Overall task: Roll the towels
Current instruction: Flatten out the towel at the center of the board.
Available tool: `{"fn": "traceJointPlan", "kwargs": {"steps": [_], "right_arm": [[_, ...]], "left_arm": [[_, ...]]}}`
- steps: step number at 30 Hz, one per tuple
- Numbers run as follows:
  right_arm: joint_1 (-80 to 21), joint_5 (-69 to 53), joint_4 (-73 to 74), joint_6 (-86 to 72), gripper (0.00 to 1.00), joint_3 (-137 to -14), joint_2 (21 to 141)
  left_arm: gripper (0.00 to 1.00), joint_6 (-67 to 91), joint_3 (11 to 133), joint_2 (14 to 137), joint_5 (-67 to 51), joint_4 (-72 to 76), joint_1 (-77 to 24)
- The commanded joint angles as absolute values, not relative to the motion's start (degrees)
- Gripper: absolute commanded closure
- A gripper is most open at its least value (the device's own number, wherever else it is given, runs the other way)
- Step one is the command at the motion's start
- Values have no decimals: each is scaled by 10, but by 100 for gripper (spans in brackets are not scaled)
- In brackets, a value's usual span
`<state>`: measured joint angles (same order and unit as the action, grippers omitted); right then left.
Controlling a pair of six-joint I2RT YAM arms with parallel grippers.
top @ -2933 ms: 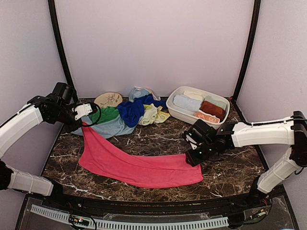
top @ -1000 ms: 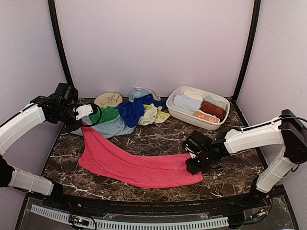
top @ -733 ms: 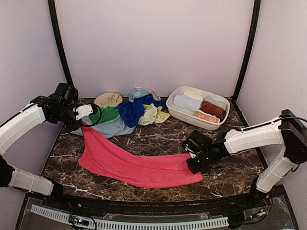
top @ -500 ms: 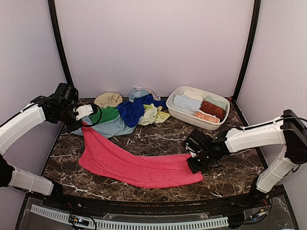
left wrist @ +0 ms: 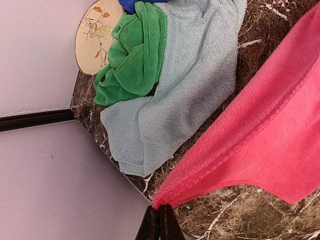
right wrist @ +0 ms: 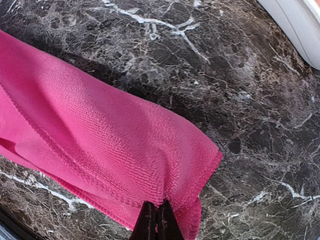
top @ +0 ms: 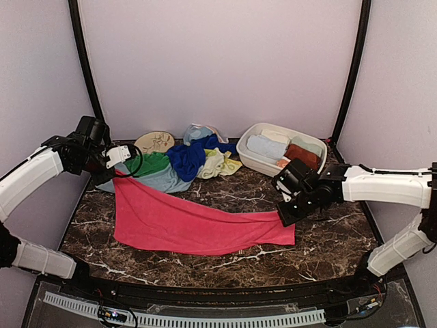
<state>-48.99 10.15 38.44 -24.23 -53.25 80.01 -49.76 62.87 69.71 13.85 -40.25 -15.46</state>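
Note:
A pink-red towel (top: 198,222) is stretched across the dark marble table between my two grippers. My left gripper (top: 116,171) is shut on its far left corner, and the wrist view shows the fingertips (left wrist: 160,212) pinching that corner of the towel (left wrist: 260,130). My right gripper (top: 285,217) is shut on the right end, its tips (right wrist: 157,210) biting the edge of the pink cloth (right wrist: 100,135). Behind lie loose towels: green (top: 150,162), pale blue (top: 158,182), royal blue (top: 188,157) and lime-yellow (top: 220,164).
A white oval basin (top: 256,161) at the back right holds several rolled towels, its rim (right wrist: 300,25) close to my right gripper. A round tan patterned disc (top: 154,141) lies at the back left by the wall. The table's left edge (left wrist: 100,150) runs just under my left gripper.
My right gripper has shut on the pink-red towel's right end and drawn it right and farther back, pulling the cloth straighter. The left gripper keeps its hold in place.

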Motion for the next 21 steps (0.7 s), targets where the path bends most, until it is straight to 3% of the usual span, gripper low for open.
{"fn": "traceJointPlan", "kwargs": {"steps": [1, 15, 21], "right_arm": [[-473, 97, 404, -234, 100, -528, 778], [-441, 49, 378, -241, 99, -521, 741], [-437, 25, 315, -243, 90, -485, 798]], "left_arm": [[100, -504, 638, 670, 151, -396, -149], [100, -489, 661, 668, 142, -413, -149], [100, -485, 626, 676, 134, -390, -149]]}}
